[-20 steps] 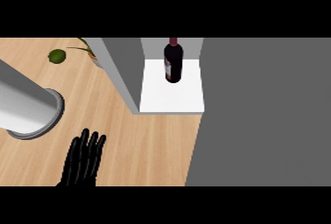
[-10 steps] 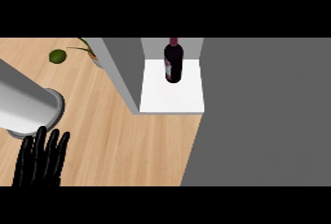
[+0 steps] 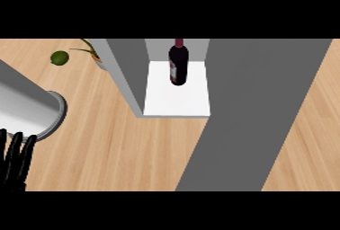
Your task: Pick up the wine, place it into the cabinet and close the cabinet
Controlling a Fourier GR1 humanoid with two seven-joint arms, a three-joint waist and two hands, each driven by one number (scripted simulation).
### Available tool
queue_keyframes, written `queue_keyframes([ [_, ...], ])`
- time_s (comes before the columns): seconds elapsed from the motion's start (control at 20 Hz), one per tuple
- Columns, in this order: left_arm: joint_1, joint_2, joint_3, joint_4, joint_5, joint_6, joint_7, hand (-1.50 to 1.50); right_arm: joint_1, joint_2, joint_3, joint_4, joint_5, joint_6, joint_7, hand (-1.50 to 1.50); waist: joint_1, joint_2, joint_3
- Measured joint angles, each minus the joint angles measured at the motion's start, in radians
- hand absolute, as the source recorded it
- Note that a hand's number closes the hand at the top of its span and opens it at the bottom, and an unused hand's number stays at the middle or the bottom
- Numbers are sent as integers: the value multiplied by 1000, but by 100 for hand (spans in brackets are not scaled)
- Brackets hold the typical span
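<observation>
Well to the lower left of the cabinet (image 3: pixel 127 78), the left hand (image 3: pixel 16 161) shows at the picture's edge, its black fingers (image 3: pixel 22 150) straight and pointing up, holding nothing. Just above it, also left of the cabinet, lies the end of a grey cylinder (image 3: pixel 30 110). The table (image 3: pixel 106 148) is light wood with a fine grain and spreads out in front of the cabinet. From the cabinet's right side a broad plain grey panel (image 3: pixel 259 112) slants down across the wood. The cabinet has grey walls and a white floor. The wine (image 3: pixel 177 65) stands upright on that floor, towards the back: a dark, near-black bottle with a dark red neck. Beyond the cabinet's left wall sit a small green fruit (image 3: pixel 60 57) and a few thin leaves (image 3: pixel 90 48)
</observation>
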Motion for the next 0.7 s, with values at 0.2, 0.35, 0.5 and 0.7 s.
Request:
queue_keyframes([
  [0.2, 19, 36, 77, -6, 43, -44, 30, -150, -24, -17, 64, 11, 72, -100, -16, 150, 0, -1, 0],
  [0.35, 30, 48, 121, 10, 65, -91, 32, -150, -49, -28, 98, 22, 107, -173, -20, 150, 1, -2, -1],
  [0.5, 39, 59, 155, 12, 83, -123, 41, -150, -97, -33, 139, 46, 147, -253, -26, 150, 3, -2, -1],
  [0.7, 26, 70, 195, 37, 109, -157, 65, -150, -164, -76, 165, 50, 192, -337, -30, 150, 1, -2, -2],
])
